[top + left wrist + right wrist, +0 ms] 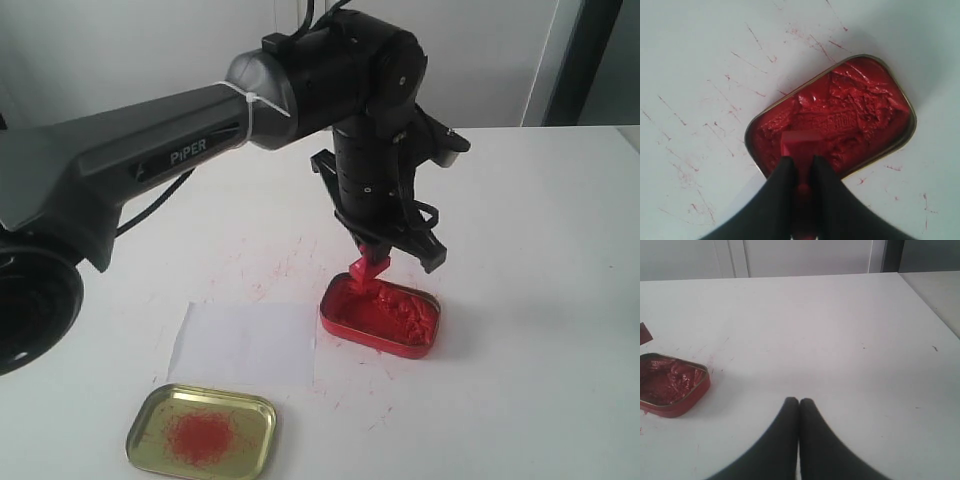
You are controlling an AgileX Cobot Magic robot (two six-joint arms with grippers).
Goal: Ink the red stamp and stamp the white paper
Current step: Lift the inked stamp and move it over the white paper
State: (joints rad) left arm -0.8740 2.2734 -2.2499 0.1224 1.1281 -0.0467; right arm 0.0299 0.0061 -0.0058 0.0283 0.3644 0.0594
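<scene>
My left gripper (373, 262) (800, 161) is shut on the red stamp (366, 272) (801, 142), holding it by its handle. The stamp's flat base hangs over the near-left part of the red tin of paste (381, 315) (840, 115), raised clear above the paste, not touching it. The white paper (245, 344) lies flat on the table left of the tin, in front of the arm. My right gripper (799, 402) is shut and empty over bare table, well to the right of the tin (670, 384); it is outside the exterior view.
A gold tin lid (203, 433) with red powder sits at the front left, just before the paper. Red smears mark the white table (530, 230) around the tin. The table's far edge meets a wall (805, 257).
</scene>
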